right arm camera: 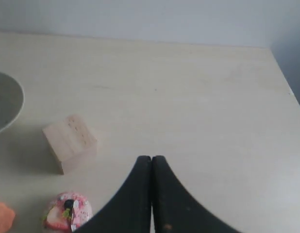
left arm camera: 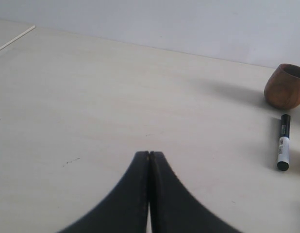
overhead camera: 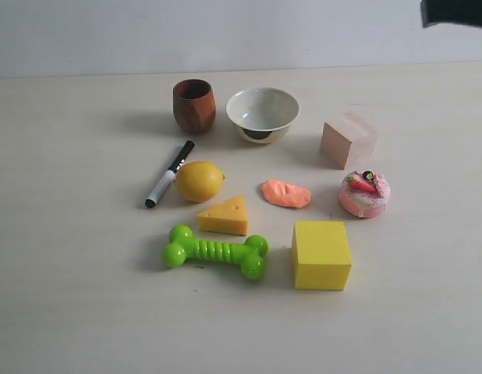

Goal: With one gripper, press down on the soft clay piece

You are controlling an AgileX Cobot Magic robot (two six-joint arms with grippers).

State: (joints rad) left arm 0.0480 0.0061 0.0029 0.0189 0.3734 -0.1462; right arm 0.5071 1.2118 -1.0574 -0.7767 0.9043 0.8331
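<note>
The soft clay piece (overhead camera: 285, 193), a flat salmon-orange blob, lies on the table between the cheese wedge and the pink cake toy; its edge (right arm camera: 3, 216) peeks into the right wrist view. My right gripper (right arm camera: 151, 158) is shut with nothing in it, above bare table well away from the clay. My left gripper (left arm camera: 149, 153) is likewise shut and empty, over bare table to the left of the marker. In the exterior view only a dark part of an arm (overhead camera: 456, 12) shows at the top right corner; no fingers are seen there.
Around the clay: lemon (overhead camera: 199, 181), yellow cheese wedge (overhead camera: 225, 216), green bone toy (overhead camera: 215, 251), yellow block (overhead camera: 321, 255), pink cake toy (overhead camera: 365, 194), wooden cube (overhead camera: 348, 140), white bowl (overhead camera: 262, 113), brown cup (overhead camera: 194, 104), marker (overhead camera: 169, 173).
</note>
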